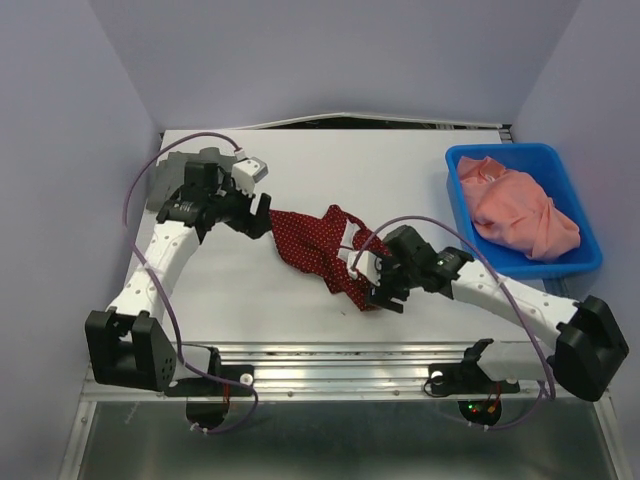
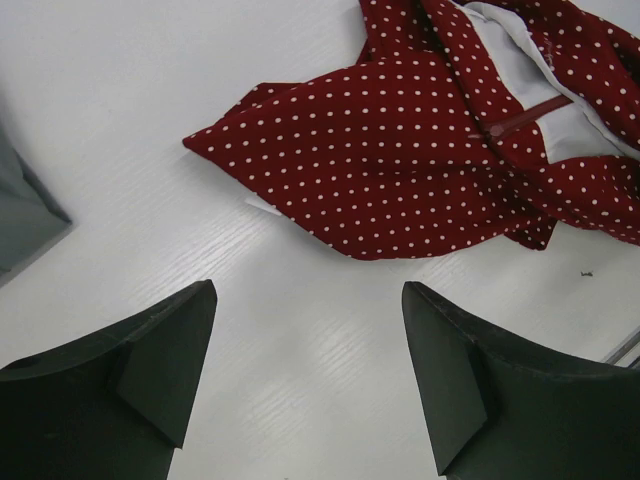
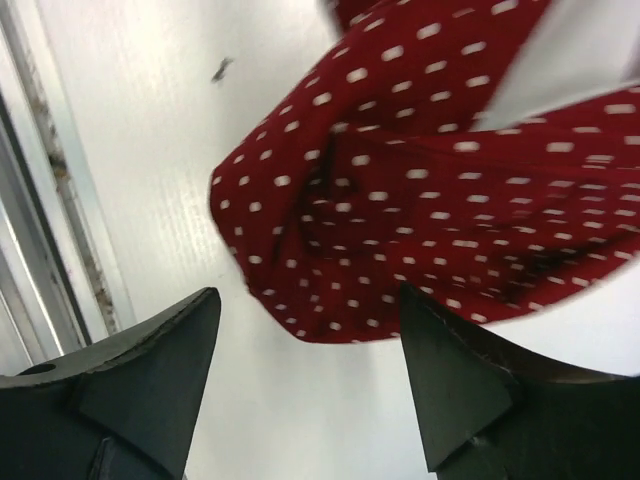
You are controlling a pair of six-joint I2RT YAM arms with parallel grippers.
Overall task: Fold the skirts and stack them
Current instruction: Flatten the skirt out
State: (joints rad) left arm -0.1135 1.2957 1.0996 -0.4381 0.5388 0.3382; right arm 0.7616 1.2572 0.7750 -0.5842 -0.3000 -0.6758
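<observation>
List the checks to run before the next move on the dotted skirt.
1. Left gripper open and empty: ok.
2. Right gripper open, with nothing between the jaws: ok. The cloth lies just ahead of its fingers.
3. Red polka-dot skirt spread flat for folding: not ok. It is bunched and twisted, with white lining showing.
4. Skirt fully on the table, away from the near edge: ok.
5. Grey skirt folded and ready as the stack base: ok. Much of the folded grey cloth shows behind the left arm.
</observation>
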